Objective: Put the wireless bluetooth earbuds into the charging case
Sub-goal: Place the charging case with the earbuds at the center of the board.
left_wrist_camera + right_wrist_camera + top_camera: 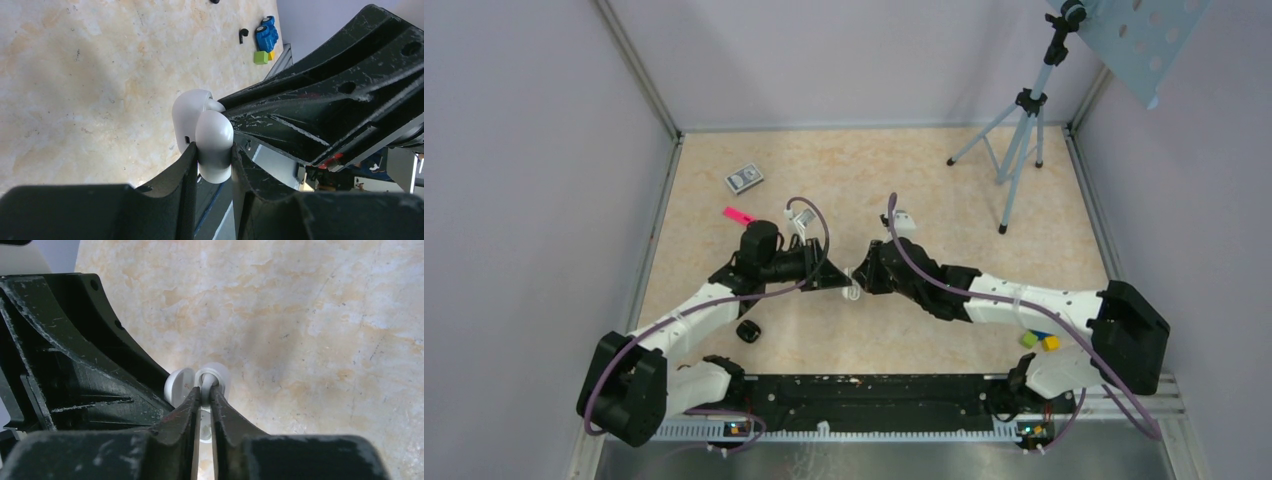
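Note:
My left gripper [214, 150] is shut on the white charging case [215, 165] and holds it above the table with its lid [187, 117] open. My right gripper [205, 390] is shut on a white earbud [206, 381], whose tip is at the case's open well [222, 374], beside the lid [177, 385]. In the top view the two grippers, left [836, 277] and right [866, 278], meet at the table's middle with the case [852, 287] between them. A black earbud [243, 34] lies on the table far off. Another small black piece is partly out of view.
A small black object [747, 330] lies near the left arm. A pink strip [739, 215] and a small card box [744, 178] lie at the back left. A tripod [1022, 150] stands at the back right. Coloured toy blocks [1039, 341] sit by the right arm.

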Robot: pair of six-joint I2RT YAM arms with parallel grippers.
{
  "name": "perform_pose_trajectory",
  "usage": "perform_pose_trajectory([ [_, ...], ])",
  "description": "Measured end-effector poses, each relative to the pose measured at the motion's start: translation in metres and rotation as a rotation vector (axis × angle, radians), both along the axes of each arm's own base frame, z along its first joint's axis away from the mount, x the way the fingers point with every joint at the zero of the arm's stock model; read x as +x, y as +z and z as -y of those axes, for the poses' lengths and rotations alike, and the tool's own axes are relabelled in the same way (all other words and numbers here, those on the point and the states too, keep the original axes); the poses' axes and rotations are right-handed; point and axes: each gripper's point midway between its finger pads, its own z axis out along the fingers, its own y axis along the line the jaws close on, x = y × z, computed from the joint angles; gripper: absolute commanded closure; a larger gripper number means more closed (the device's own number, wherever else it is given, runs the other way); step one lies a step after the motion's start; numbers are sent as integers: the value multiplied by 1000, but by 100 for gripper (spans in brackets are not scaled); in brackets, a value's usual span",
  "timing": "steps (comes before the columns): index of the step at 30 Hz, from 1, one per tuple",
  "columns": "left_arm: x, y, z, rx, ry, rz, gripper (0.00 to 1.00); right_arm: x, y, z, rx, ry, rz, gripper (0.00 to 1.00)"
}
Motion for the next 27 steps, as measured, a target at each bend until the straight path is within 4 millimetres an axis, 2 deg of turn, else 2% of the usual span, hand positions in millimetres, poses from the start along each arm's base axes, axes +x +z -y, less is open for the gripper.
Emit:
perform_pose_trajectory([
  [3, -1, -2, 0, -1, 4, -17, 99, 1, 3, -2, 2, 1, 3, 63],
  [12, -6, -1, 0, -6, -12, -20, 99, -1, 2, 7, -27, -13, -7, 47],
  [15, -7, -1, 1, -9, -18, -23, 98, -2, 14, 15, -19, -30, 9, 46],
  [17, -9, -1, 2, -12, -31, -25, 97, 0, 29, 23, 6, -61, 38, 44],
  [19, -10, -2, 4, -7, -41, -26, 97, 2, 52, 35, 61, -109, 78, 42],
  [21, -6, 1, 10, -1, -57, -24, 97, 2, 68, 55, 108, -175, 115, 39],
  [25, 19, 13, 30, -28, -97, -14, 98, 1, 75, 104, 119, -323, 151, 36],
  [27, 36, 11, 41, -47, -126, -39, 100, -1, 77, 130, 106, -393, 170, 35],
])
